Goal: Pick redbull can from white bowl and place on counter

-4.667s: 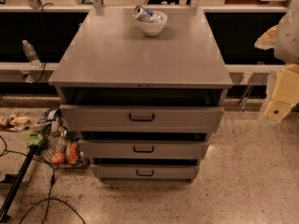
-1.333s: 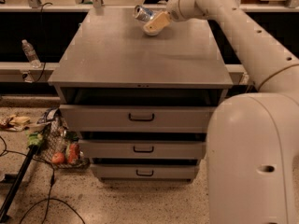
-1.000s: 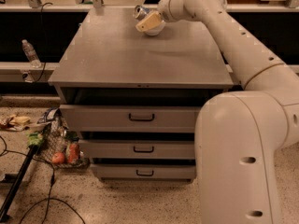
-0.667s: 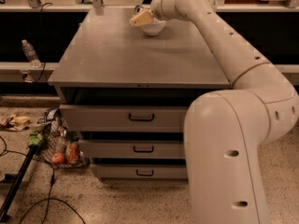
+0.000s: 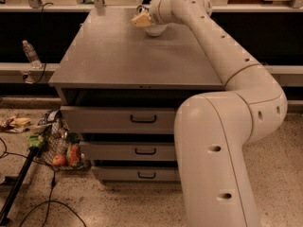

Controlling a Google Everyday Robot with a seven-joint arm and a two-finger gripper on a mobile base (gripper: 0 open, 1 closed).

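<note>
Grey and matte, the surface (image 5: 128, 56) tops a cabinet of three black-handled drawers (image 5: 142, 119) on a speckled floor. A pale ledge (image 5: 19, 67) runs behind it with a clear water bottle (image 5: 31, 53) upright on it at the left, and a mesh bag of fruit (image 5: 59, 150) is slumped by the cabinet's lower left corner. The white bowl (image 5: 156, 30) sits near the far edge of the surface, a little right of centre, so the broad bare stretch in front of it looks like the natural place to set something down. The redbull can (image 5: 140, 9) is in the bowl: only its upper end shows, poking up above the left rim. Being too tall to lie inside, it probably leans on the rim, which would make that raised end the easiest part to take. The gripper (image 5: 142, 19) is at the bowl's left rim, just beside or against the can and covering most of it, so I cannot tell whether it is clamped on the can or apart. The arm rises as a thick pale column in the right foreground, bends at a rounded elbow, then stretches up and leftward across the surface's right rear. Its wrist is above the bowl and the gripper points left and slightly down. This looks like the grasping step, with the lift and placement not yet done.
</note>
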